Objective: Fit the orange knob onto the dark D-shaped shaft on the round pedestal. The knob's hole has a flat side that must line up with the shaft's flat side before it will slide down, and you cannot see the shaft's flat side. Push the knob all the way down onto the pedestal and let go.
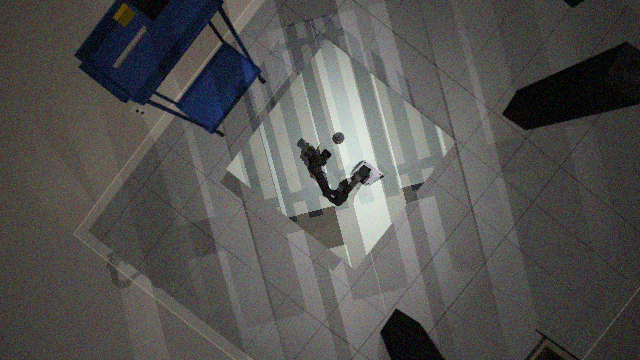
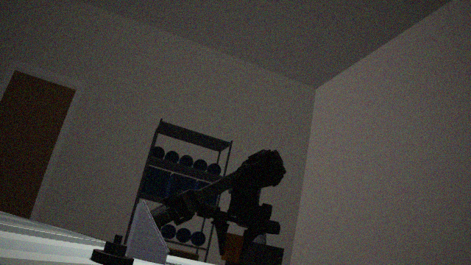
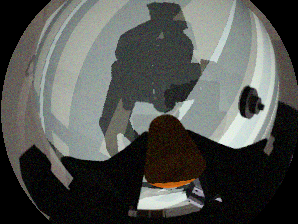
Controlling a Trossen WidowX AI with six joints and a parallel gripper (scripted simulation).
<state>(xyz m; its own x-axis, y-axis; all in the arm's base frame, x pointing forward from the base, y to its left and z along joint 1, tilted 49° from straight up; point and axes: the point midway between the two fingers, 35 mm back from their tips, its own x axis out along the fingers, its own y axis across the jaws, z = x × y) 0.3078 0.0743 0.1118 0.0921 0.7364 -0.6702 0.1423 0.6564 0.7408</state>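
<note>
In the wrist view the orange knob (image 3: 172, 152) sits between my dark fingers, up above the striped table top, and my gripper (image 3: 166, 134) is shut on it. The round pedestal with its dark shaft (image 3: 252, 103) stands apart to the right of the knob. From overhead the pedestal (image 1: 338, 137) is a small dark disc, and my gripper (image 1: 305, 148) is a short way to its left. In the low side view the pedestal and shaft (image 2: 112, 252) stand at the lower left. An orange patch (image 2: 231, 247), probably the knob, shows under the dark arm. The shaft's flat side cannot be seen.
The arm's white base plate (image 1: 368, 173) lies right of the gripper and shows as a pale wedge (image 2: 146, 232) beside the pedestal. A blue shelf cart (image 1: 165, 55) stands off the table at the upper left. A rack with dark balls (image 2: 184, 191) stands against the wall.
</note>
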